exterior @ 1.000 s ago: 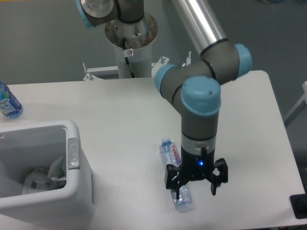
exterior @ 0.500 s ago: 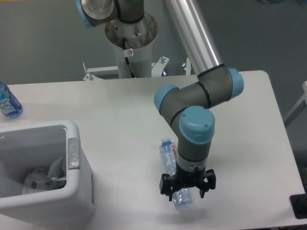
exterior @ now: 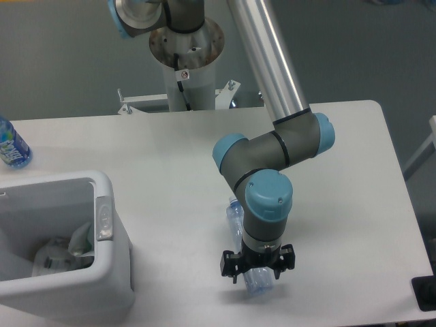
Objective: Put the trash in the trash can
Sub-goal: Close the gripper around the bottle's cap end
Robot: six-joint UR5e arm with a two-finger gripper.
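A crushed clear plastic bottle lies on the white table near its front edge, its cap end pointing toward the back of the table. The wrist hides the bottle's middle and label. My gripper has come down over the bottle's lower half and is open, one finger on each side of it. The large white trash can stands at the front left with a grey handle piece on its rim. A crumpled white wrapper rests inside the can.
An upright bottle with a blue label stands at the table's far left edge. The arm's base column rises behind the table. A dark object sits at the front right corner.
The gripper has moved left and down, from beside the bottle's lower end to straddling it. The bottle has stayed where it was.
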